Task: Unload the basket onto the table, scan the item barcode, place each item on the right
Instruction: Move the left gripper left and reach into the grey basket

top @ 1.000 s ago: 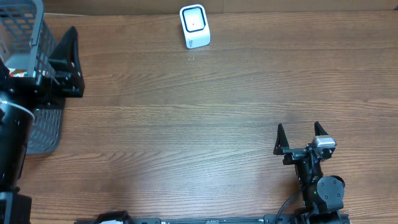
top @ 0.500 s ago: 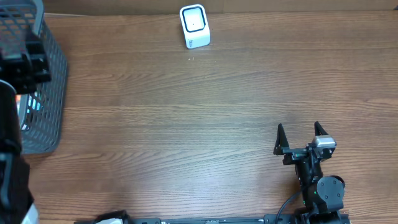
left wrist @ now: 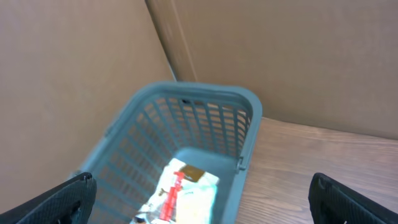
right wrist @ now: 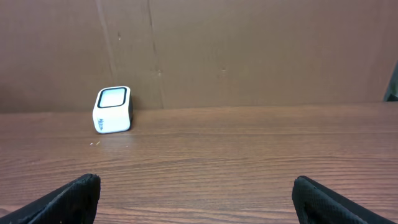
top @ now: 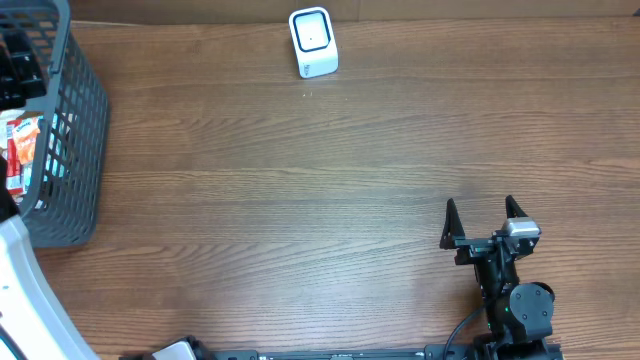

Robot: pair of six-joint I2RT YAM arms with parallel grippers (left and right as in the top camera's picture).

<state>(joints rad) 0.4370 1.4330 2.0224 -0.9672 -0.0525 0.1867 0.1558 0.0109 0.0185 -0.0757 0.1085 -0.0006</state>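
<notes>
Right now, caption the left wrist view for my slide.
Open left gripper over a grey basket holding a white-and-red packet, cardboard wall behind.

— Where is the packet [left wrist: 180,190]?
— Flat on the bottom of the grey basket [left wrist: 245,99]. It is white with a red stripe.
— And the scanner [top: 313,42]?
— A small white box with a dark-rimmed window, upright at the table's [top: 300,200] far edge.

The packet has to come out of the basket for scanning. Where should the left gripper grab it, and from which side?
From straight above: the basket walls block any sideways approach. The packet seems to lie flat on the basket floor and is longer than wide, so pinching across its narrow width near the middle looks best.
</notes>
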